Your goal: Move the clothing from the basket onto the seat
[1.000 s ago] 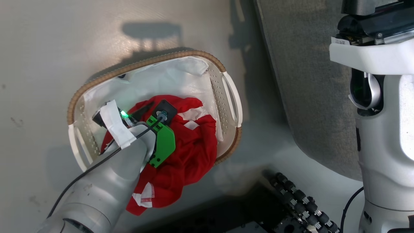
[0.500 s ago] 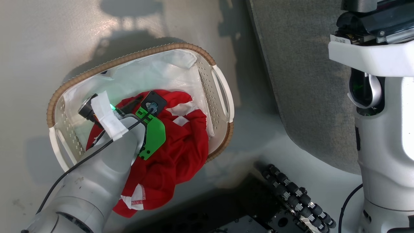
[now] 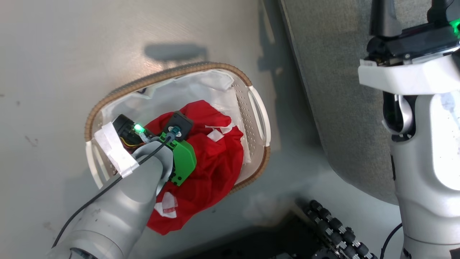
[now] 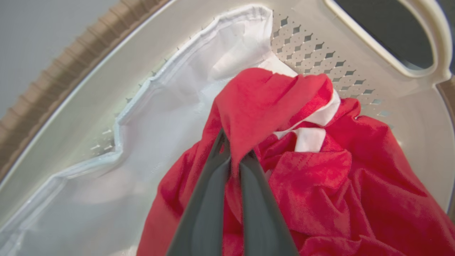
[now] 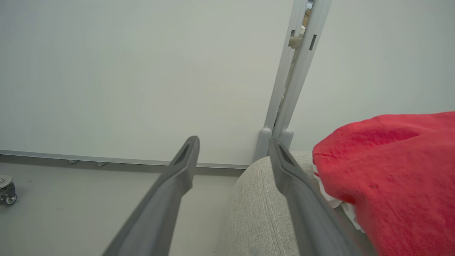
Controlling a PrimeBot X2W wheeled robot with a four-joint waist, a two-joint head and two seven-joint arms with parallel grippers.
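Note:
The cream basket (image 3: 161, 77) stands on the floor, its white liner (image 3: 179, 93) showing at the far side. One red garment (image 3: 215, 158) lies in it and spills over the near rim. My left wrist (image 3: 176, 144) hovers above it and hides the fingers. In the left wrist view my left gripper (image 4: 234, 156) is shut on a raised fold of the red garment (image 4: 270, 103), beside the basket wall (image 4: 320, 46). My right gripper (image 5: 234, 142) is open and holds nothing. It hangs over the grey seat (image 5: 263, 206), where a second red garment (image 5: 391, 170) lies.
The grey seat (image 3: 323, 90) runs along the basket's right side. My right arm (image 3: 424, 144) stands tall at the right edge. Black rollers (image 3: 334, 230) of my base sit near the bottom. A wall post (image 5: 295, 71) and a small caster (image 5: 7, 188) show beyond the seat.
The head camera has shifted. My left fingers, spread over the garment before, have come together on a fold, and the fabric has bunched upward, its hanging end pulled higher.

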